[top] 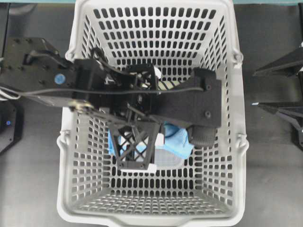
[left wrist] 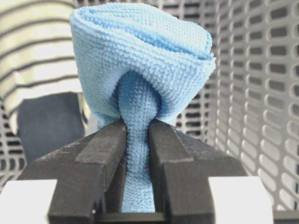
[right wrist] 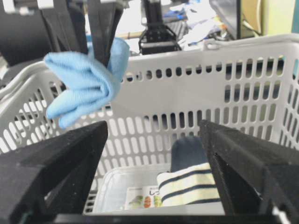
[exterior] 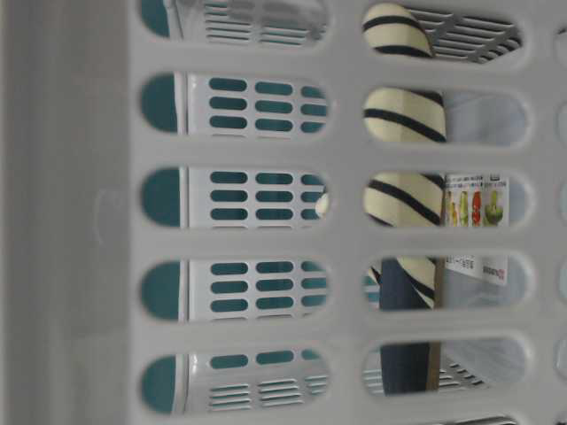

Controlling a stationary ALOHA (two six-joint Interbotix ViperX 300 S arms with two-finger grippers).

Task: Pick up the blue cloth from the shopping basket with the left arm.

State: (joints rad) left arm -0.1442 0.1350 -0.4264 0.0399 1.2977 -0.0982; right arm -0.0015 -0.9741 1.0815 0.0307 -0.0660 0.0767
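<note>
My left gripper [left wrist: 138, 128], a black lattice-truss one, is shut on a pinched fold of the blue cloth [left wrist: 140, 56]. In the right wrist view the left gripper [right wrist: 100, 42] holds the cloth [right wrist: 84, 84] hanging at about the height of the far rim of the shopping basket [right wrist: 210, 93]. From overhead the left gripper [top: 139, 146] is over the middle of the basket [top: 236, 142], with the cloth [top: 177, 139] showing beneath it. My right gripper [right wrist: 153, 128] is open and empty, just outside the basket's right side [top: 255, 89].
A navy and cream-striped slipper [right wrist: 189, 186] lies in the basket on a clear plastic container [right wrist: 121, 186] with a printed label. The slipper also shows in the left wrist view [left wrist: 37, 56] and the table-level view [exterior: 403, 115]. The basket's slotted walls [left wrist: 261, 93] are below the left gripper.
</note>
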